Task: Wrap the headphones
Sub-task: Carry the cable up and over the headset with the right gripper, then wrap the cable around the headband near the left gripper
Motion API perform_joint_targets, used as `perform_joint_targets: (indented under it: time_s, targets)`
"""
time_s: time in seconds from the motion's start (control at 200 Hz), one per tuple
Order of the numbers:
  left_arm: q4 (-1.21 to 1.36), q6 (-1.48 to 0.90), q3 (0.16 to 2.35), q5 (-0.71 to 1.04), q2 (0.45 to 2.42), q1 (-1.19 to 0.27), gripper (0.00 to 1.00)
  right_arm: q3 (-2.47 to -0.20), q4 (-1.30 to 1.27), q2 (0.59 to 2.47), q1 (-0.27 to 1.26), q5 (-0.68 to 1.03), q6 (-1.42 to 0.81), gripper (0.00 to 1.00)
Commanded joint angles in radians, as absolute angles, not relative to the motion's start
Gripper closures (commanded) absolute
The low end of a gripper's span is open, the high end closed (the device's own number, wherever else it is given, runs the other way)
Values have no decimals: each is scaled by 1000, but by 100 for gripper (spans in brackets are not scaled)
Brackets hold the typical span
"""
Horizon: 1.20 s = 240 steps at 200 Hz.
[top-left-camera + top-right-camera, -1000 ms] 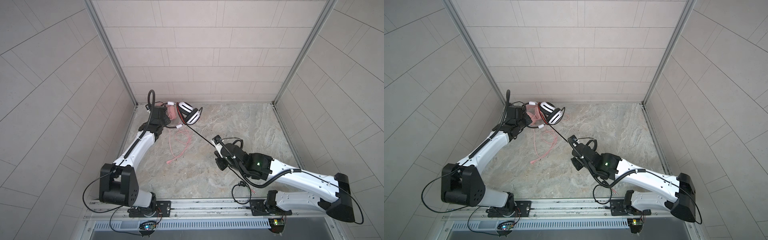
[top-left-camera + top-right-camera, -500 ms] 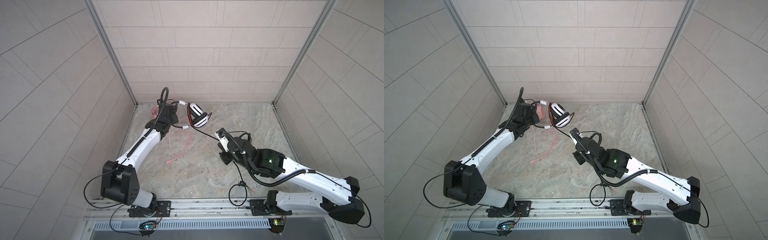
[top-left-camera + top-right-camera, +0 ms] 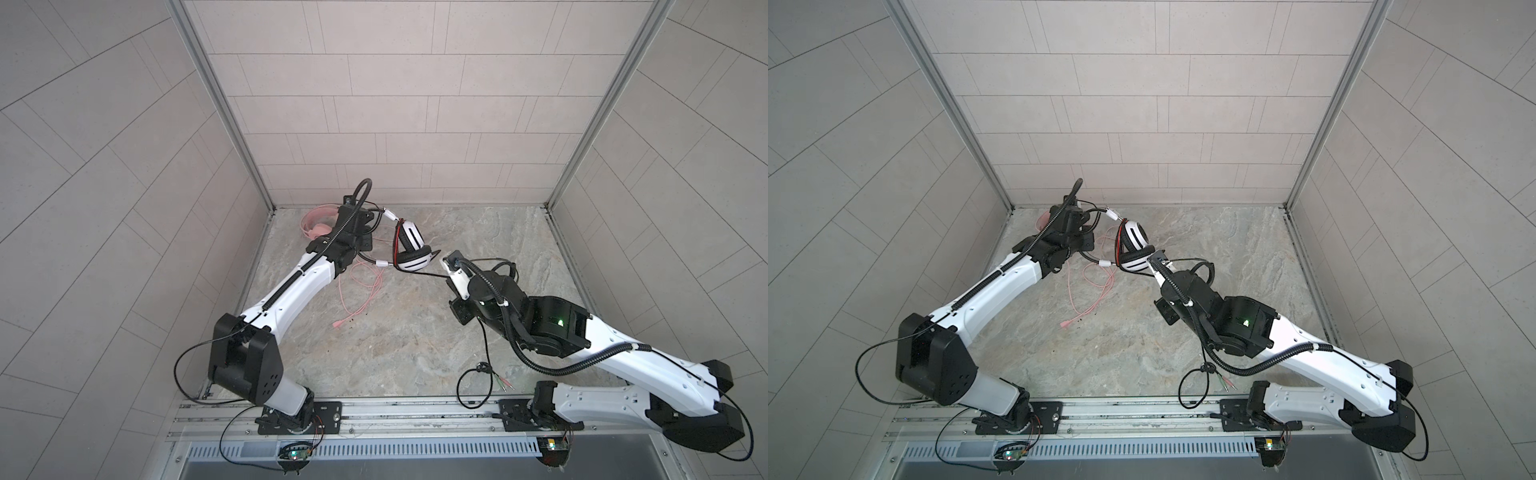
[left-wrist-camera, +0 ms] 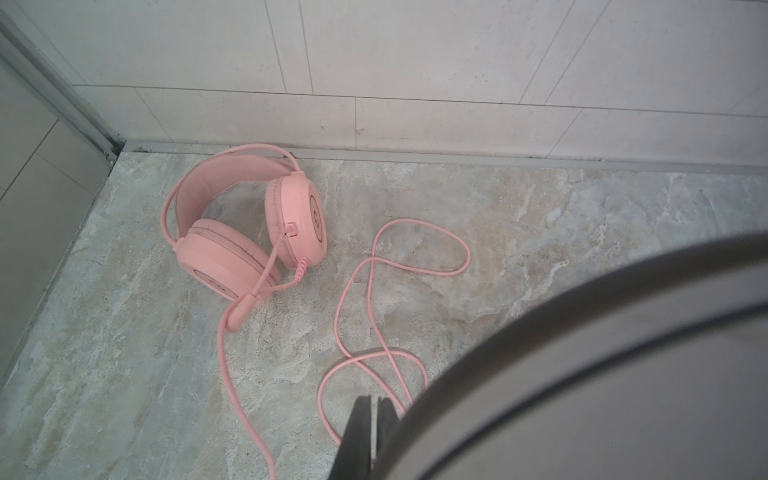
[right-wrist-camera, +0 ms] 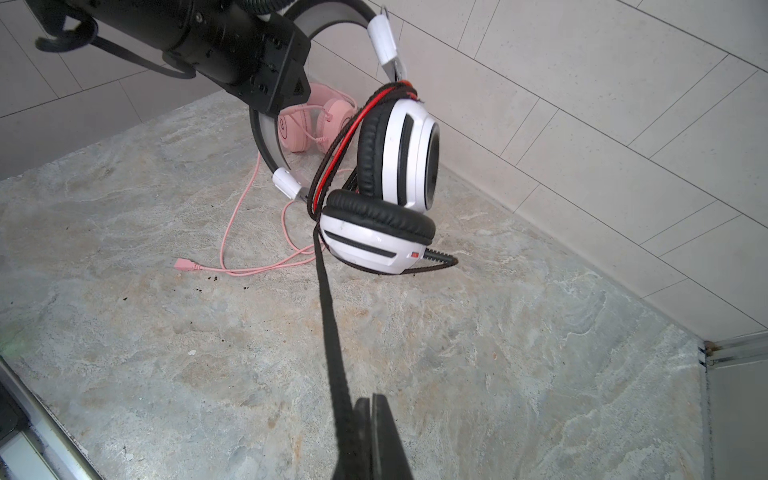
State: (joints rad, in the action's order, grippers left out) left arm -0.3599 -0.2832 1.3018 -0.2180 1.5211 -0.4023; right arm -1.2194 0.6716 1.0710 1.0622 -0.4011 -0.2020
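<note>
White-and-black headphones point(image 3: 411, 247) held off table point(image 3: 395, 340), just left of centre, headband clamped in shut left gripper point(image 4: 373, 419). Right gripper point(image 5: 370, 419) pinched tight on black cable point(image 5: 332, 324).

Change: headset carried rightward, clear of pink headphones point(image 4: 249, 232). Right gripper now close beside cups, cable span short.

Meaning: loops already lie between cups, another turn probably going on.

Long axis left-right: band left, cups pointing right.

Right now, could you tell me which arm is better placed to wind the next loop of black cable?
Probably the right: the right gripper is shut on the black cable running taut to the white-and-black headset, while the left gripper is occupied holding that headset by its headband.
</note>
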Motion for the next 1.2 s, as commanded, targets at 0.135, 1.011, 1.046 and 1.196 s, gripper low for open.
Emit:
perform_joint_targets:
  time_s: [0.135,1.011,1.046,1.196]
  targets:
    - [-365,-191,1371,-221,1531,-442,100,-1221,689,1029,1066,-453,-192,100]
    - [-372,-101,1393,62,1597,-650,99,-1352,581,1113,696,-266,-90,100]
    - [-372,-105,1395,80,1597,-649,99,-1354,576,1125,678,-256,-90,100]
    - [-360,-109,1393,123,1592,-649,99,-1350,561,1167,596,-175,-117,100]
